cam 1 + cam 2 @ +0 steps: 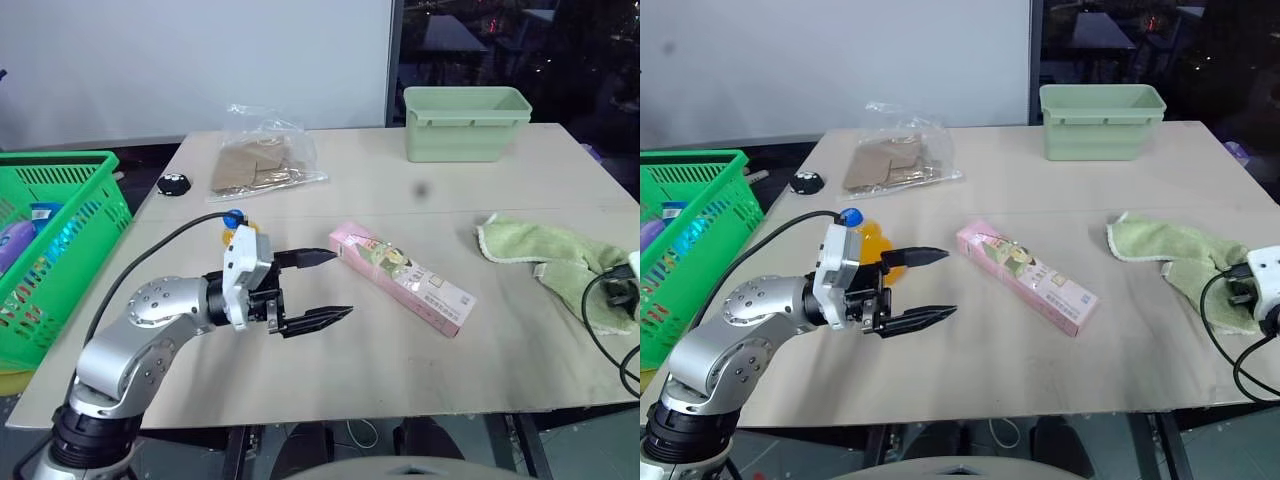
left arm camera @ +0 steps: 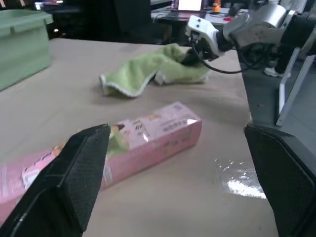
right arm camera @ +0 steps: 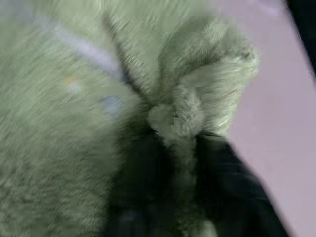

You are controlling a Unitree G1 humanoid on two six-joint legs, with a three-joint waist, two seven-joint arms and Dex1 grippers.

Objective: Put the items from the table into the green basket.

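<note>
Pale wooden surface carries a pink carton mid-way, green basket off its left edge. Left tool gapes wide beside the carton, empty. Right tool pinches a fold of green towel between its fingers.

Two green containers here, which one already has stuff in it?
The bright green lattice basket off the table's left edge: colourful packets show through its slots. The pale mint solid-walled tub at the table's far edge looks empty.
</note>
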